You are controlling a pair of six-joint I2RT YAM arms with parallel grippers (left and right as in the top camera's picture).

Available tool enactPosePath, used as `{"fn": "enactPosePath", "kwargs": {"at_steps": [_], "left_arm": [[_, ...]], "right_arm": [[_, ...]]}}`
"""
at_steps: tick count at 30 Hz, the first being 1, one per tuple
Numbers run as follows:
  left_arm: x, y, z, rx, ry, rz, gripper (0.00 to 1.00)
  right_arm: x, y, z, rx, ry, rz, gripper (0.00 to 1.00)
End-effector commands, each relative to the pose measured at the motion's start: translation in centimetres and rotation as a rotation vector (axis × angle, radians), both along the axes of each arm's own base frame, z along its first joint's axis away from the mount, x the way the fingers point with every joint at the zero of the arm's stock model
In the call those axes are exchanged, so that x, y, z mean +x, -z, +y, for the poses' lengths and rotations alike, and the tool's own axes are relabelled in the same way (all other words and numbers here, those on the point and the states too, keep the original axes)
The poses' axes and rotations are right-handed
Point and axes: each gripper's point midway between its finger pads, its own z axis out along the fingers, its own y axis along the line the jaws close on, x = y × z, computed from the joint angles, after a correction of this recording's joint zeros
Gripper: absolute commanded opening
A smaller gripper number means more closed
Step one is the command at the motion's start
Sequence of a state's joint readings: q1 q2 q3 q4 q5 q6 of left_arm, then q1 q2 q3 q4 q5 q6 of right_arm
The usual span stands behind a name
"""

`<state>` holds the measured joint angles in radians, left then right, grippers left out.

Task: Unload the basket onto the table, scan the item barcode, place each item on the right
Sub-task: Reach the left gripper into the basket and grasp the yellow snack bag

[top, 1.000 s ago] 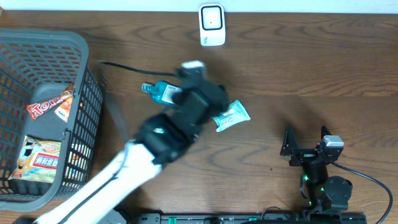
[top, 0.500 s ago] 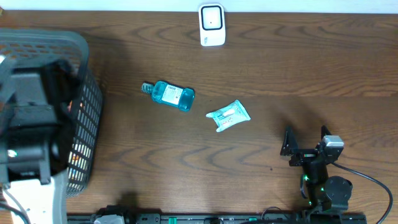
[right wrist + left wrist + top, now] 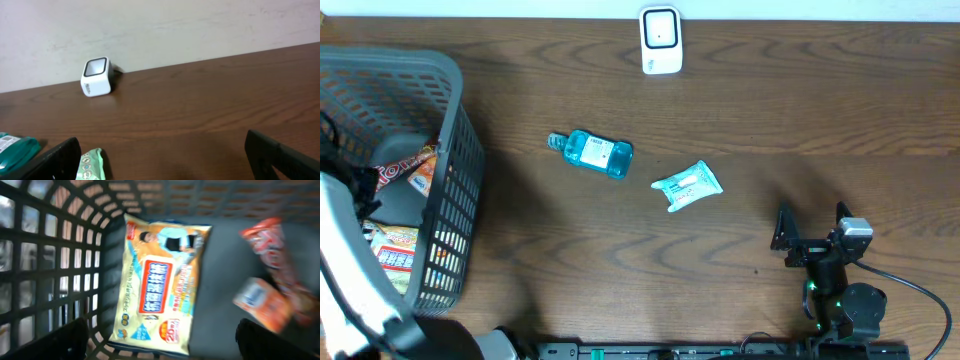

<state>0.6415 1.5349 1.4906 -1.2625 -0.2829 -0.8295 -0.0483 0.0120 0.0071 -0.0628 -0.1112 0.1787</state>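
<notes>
Hovering with jaws spread and empty above the basket, the left gripper faces the yellow wipes packet lying flat inside, where a shallow pinch could slip off its film or foul the basket wall; the right gripper idles released.

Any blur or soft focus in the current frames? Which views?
Left wrist: motion-smeared, worst on the orange snack packets, the yellow wipes pack soft. Overhead: the blue plastic bottle crisp, only the white left arm blurred. Right wrist: sharp, white cube scanner clean.
</notes>
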Motion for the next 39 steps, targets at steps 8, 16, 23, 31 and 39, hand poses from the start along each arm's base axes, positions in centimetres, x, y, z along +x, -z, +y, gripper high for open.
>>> {"fn": "enactPosePath", "kwargs": {"at_steps": [8,16,23,31,39], "left_arm": [[-2.7,10.9,-0.3,-0.146,-0.049,0.220,0.98],[-4.1,16.5,-1.3,-0.144,-0.049,0.226,0.98],[-6.2,21.0,-3.0,-0.141,-0.049,0.219,0.44],[-5.0,18.5,-2.5,-0.133,-0.037,0.173,0.08],[3.5,5.8,-1.5,-0.092,0.159,-0.250,0.08]], "right_arm": [[0.0,0.0,0.0,0.007,0.001,-0.001,0.99],[0.0,0.0,0.0,0.007,0.001,-0.001,0.99],[0.0,0.0,0.0,0.007,0.001,-0.001,0.99],[0.0,0.0,0.0,0.007,0.001,-0.001,0.99],[0.0,0.0,0.0,0.007,0.001,-0.001,0.99]]}}
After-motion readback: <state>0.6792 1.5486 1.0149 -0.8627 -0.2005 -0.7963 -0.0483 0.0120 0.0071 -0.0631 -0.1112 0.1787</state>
